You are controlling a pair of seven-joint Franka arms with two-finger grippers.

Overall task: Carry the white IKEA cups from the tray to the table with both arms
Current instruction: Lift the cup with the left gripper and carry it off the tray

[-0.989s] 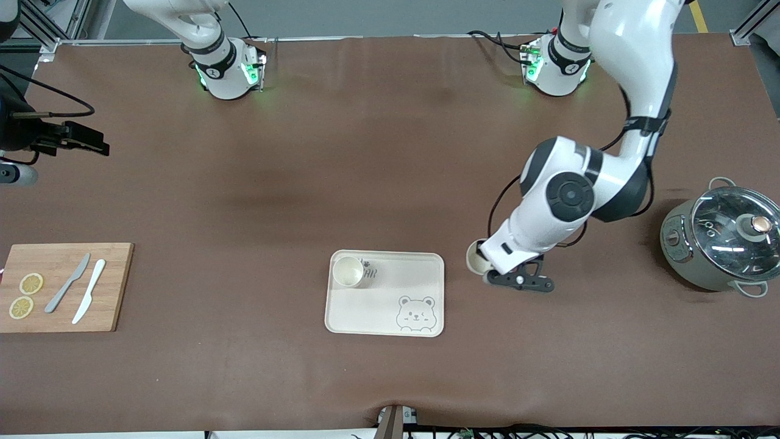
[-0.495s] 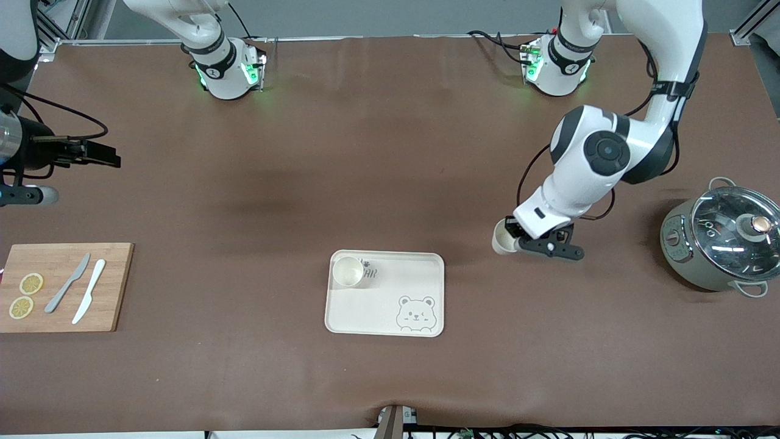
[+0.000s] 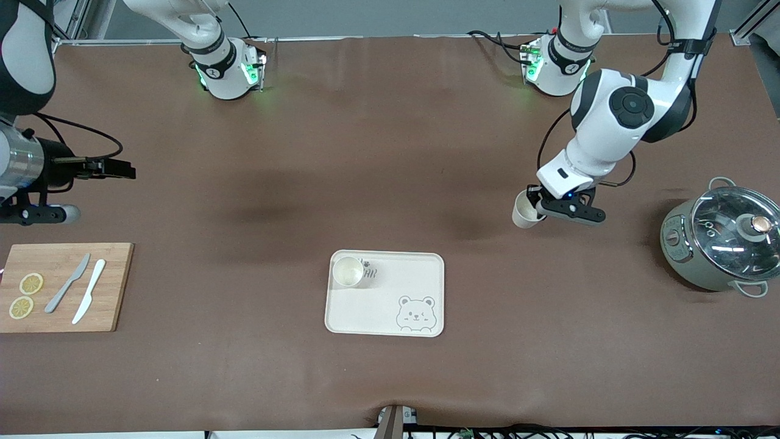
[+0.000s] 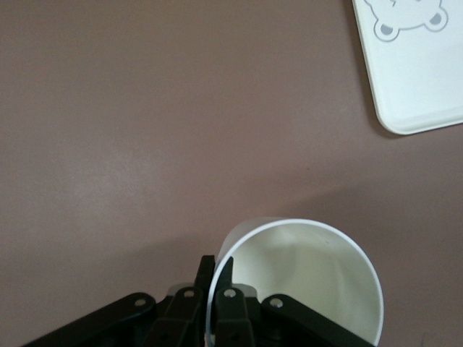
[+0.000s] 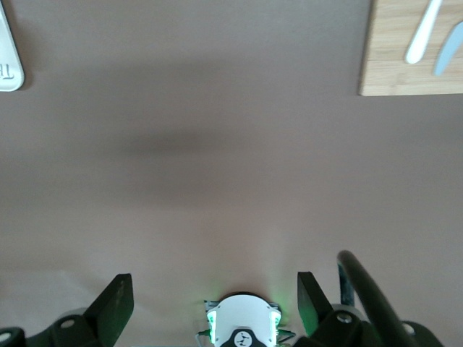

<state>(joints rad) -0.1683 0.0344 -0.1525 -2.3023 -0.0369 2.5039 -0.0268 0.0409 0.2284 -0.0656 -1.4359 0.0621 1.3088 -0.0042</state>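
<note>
— Left gripper [image 3: 536, 207], where is it, and what does it hold?

— It hangs in the air over bare brown table [image 3: 390, 152], between the bear tray [image 3: 385, 317] and the lidded pot [image 3: 722, 244] but farther from the front camera than both. Its fingers are clamped on the rim of one white cup [image 3: 525, 213], which tilts as it hangs. The left wrist view shows the cup's wall pinched between the two black fingers [image 4: 221, 289], the open mouth of the cup [image 4: 304, 282] facing the camera, and a corner of the tray [image 4: 412, 87] with the bear's face some way off.

— And the second white cup [image 3: 348, 271]?

— It stands upright on the tray, in the corner farther from the front camera and toward the right arm's end, next to some small printed lettering. The bear drawing sits in the corner diagonally across from it.

— What of the right gripper [image 3: 119, 169]?

— It waits with fingers spread and nothing between them, up over the table's edge at the right arm's end, above the stretch by the wooden cutting board [image 3: 64, 286]. That board carries two lemon slices [image 3: 25, 296], a grey knife [image 3: 67, 283] and a white knife [image 3: 89, 291]. The right wrist view shows both fingertips [image 5: 116, 300] standing well apart.
</note>
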